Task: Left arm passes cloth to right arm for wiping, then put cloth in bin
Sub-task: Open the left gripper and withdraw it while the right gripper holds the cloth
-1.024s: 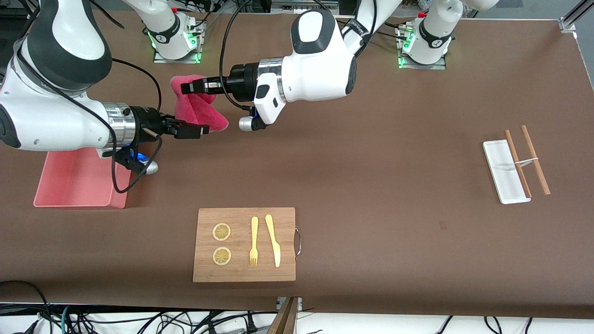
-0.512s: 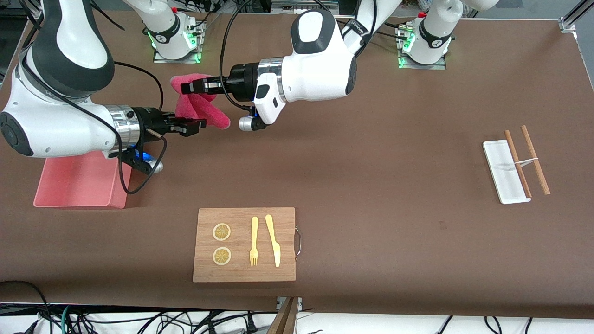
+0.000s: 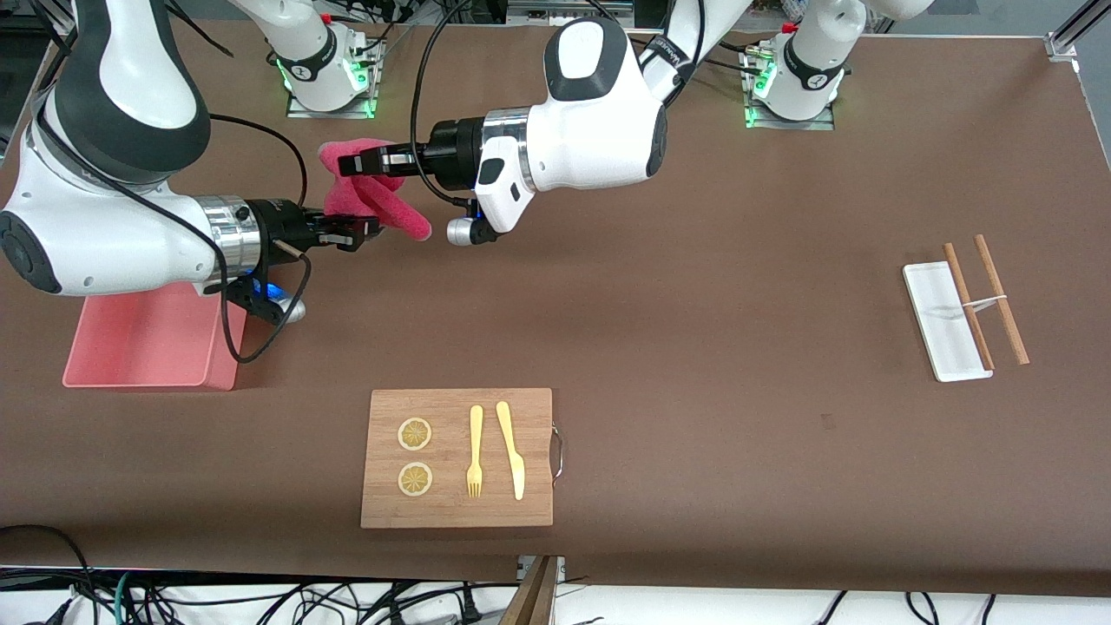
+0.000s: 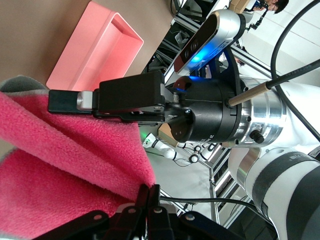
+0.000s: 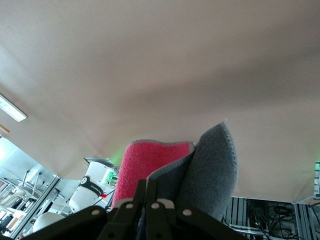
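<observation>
The crimson-pink cloth [image 3: 386, 207] hangs in the air between both grippers, over the table toward the right arm's end. My left gripper [image 3: 347, 163] is shut on its upper part; in the left wrist view the gripper [image 4: 152, 192] pinches the pink pile [image 4: 60, 165]. My right gripper [image 3: 364, 231] is shut on the cloth's lower edge; in the right wrist view the gripper [image 5: 148, 187] pinches a fold with the grey reverse [image 5: 210, 165] showing. The right gripper also shows in the left wrist view [image 4: 62, 100]. The pink bin [image 3: 143, 343] stands under the right arm, and shows in the left wrist view [image 4: 97, 45].
A wooden board [image 3: 457, 503] with two lemon slices, a fork and a knife lies near the front camera. A small white tray [image 3: 933, 308] with two wooden sticks along its side lies toward the left arm's end.
My right gripper has stayed near the cloth's lower edge and its fingers have closed on it. The left gripper has kept its hold and stayed in place.
</observation>
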Tool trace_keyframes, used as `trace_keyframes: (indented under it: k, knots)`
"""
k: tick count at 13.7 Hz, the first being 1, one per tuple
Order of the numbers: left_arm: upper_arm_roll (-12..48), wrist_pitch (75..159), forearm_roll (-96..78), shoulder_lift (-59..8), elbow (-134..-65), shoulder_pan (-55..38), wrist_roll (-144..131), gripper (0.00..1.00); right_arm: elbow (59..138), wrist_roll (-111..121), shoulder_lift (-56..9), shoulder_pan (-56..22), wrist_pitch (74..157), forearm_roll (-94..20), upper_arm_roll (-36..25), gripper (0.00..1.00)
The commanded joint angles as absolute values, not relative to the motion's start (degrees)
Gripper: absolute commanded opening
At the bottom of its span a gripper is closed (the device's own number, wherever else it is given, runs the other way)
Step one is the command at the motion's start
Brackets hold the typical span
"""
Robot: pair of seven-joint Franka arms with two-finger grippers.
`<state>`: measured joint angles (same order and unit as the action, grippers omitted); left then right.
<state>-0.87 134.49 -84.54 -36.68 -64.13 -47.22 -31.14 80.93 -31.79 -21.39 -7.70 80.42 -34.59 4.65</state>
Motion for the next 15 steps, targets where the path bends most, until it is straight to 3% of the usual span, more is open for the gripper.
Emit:
trace_keyframes:
  k: [1, 15]
  knots:
    - [-1.5, 135.0, -86.3, -37.6, -62.2, -47.6, -31.7, 0.0, 80.3, -31.6, -21.7, -7.5, 79.5, -35.9, 4.5, 0.0]
    - [-1.5, 135.0, -86.3, -37.5, -62.6, -47.3, -31.7, 0.01, 80.2, -31.6, -22.4, -7.5, 79.9, -35.8, 4.5, 0.0]
